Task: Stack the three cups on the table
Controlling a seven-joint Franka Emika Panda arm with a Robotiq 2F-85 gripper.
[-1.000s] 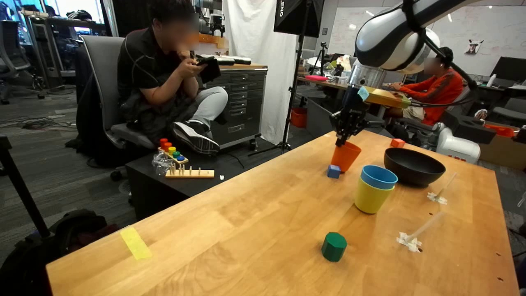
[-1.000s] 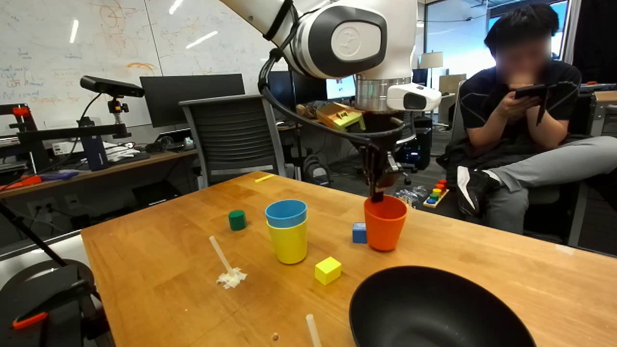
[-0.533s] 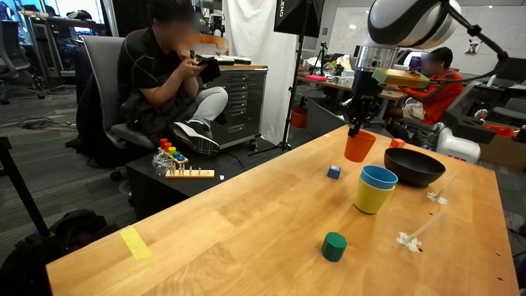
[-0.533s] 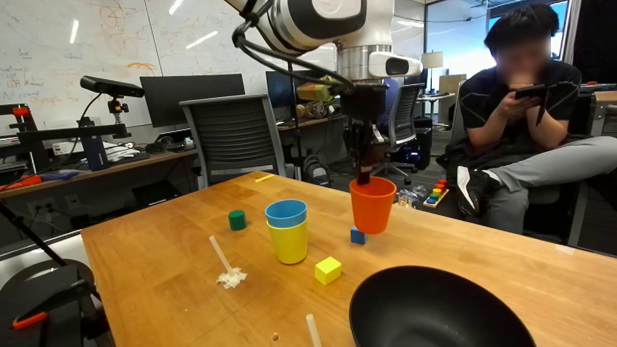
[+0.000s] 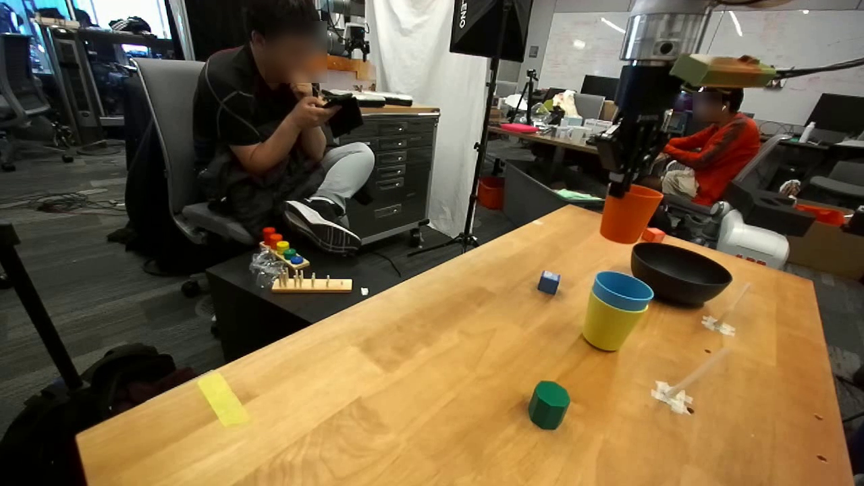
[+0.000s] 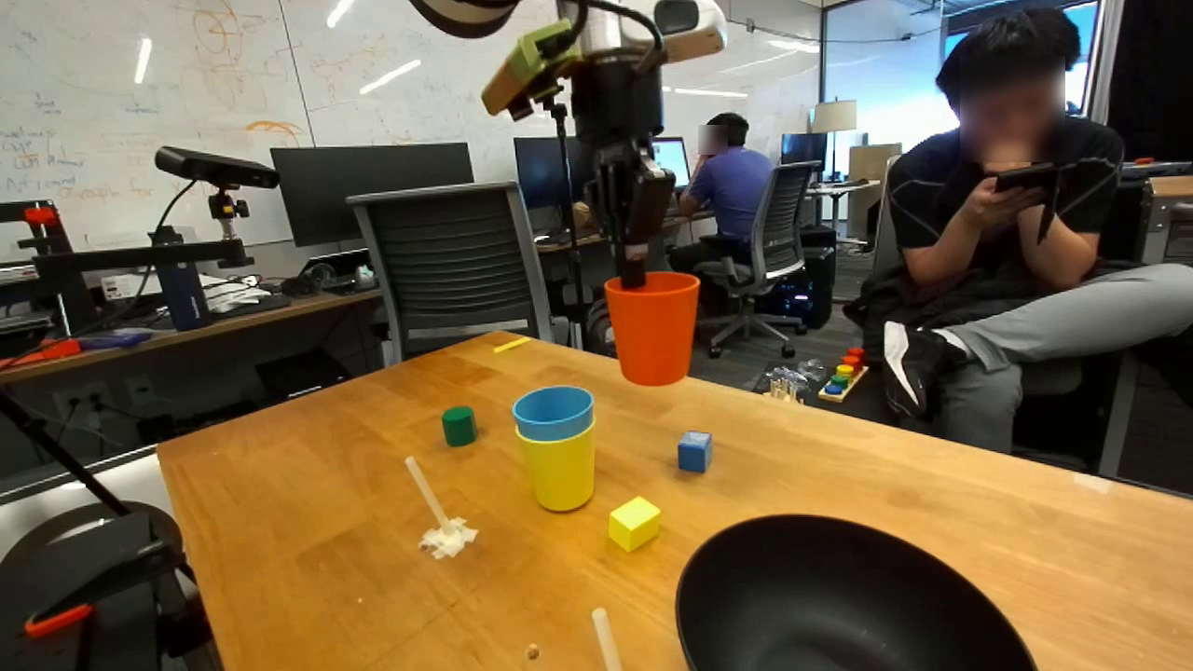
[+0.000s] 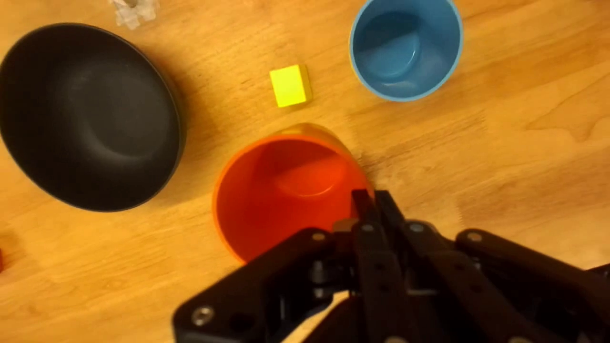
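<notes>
Orange cup [image 6: 655, 334] aloft, in gripper [image 7: 373, 193]; blue cup [image 6: 555, 427], base hidden in yellow cup [image 6: 561, 472]

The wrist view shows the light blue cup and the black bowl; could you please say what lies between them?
In the wrist view, a yellow block lies on the table between the light blue cup and the black bowl.

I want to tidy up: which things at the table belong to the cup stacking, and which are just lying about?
Job:
orange cup, gripped at its rim by the pincer
light blue cup, nested in the yellow cup
wooden table

Incidental:
black bowl
green block
blue cube
yellow cube
orange block
yellow tape strip
two taped-down rods
</notes>
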